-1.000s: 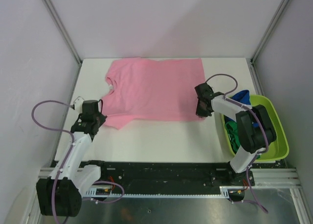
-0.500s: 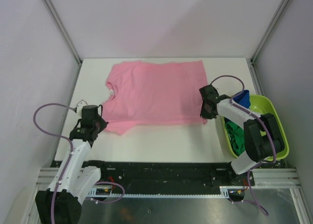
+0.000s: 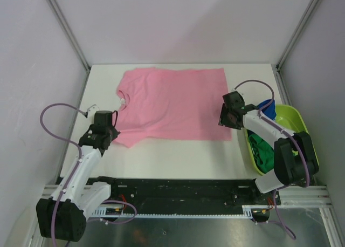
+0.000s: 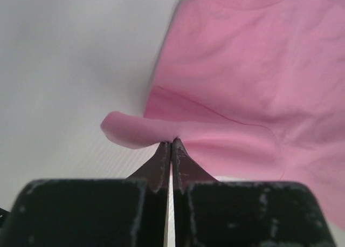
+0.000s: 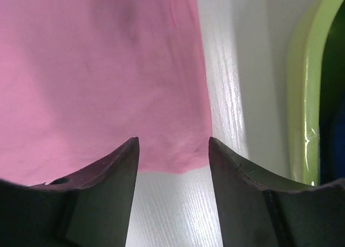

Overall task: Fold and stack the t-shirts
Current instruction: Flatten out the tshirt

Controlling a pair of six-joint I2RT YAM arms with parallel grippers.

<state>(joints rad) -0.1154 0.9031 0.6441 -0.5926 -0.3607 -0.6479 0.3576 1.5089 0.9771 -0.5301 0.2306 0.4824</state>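
One light pink t-shirt [image 3: 172,101] lies spread across the upper centre of the white table [image 3: 178,158]. The left gripper [image 4: 171,145] is clamped on its sleeve [image 4: 135,134] at lower left, while the right gripper [image 5: 172,144] holds its jaws apart over the lower-right hem corner. A dark green t-shirt [image 3: 262,150] and a royal blue t-shirt [image 3: 268,107] sit in the lime-green tub [image 3: 295,119] at right.
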